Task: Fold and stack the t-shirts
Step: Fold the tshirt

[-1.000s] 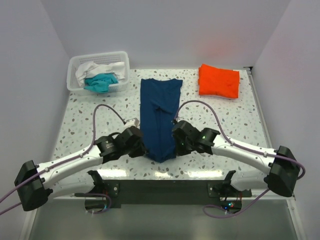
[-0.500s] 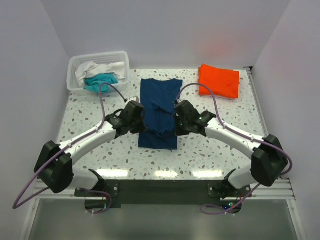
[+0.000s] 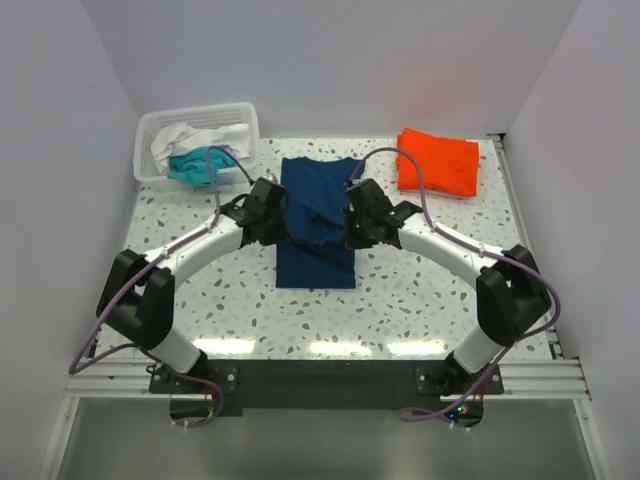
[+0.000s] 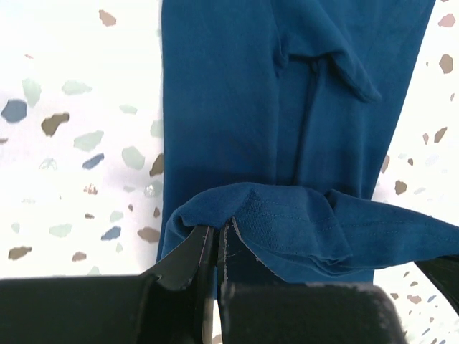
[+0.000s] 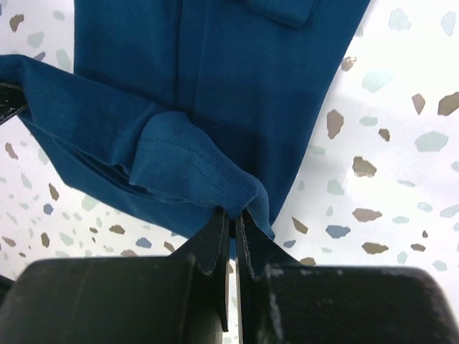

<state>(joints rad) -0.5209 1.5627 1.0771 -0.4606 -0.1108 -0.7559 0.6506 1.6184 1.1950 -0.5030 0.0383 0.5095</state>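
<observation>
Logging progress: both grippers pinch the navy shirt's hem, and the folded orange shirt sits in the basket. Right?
No. Top view: the orange shirt lies on the table at far right, outside the basket. The left gripper and right gripper do pinch the hem of the navy shirt.

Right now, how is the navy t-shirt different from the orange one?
The navy t-shirt lies mid-table as a long strip, only partly folded. The orange t-shirt sits at the far right corner as a compact folded block. The navy one's lifted edge is pinched by the left gripper and the right gripper, while nothing touches the orange one. Both are plain cloth resting on the speckled table.
</observation>
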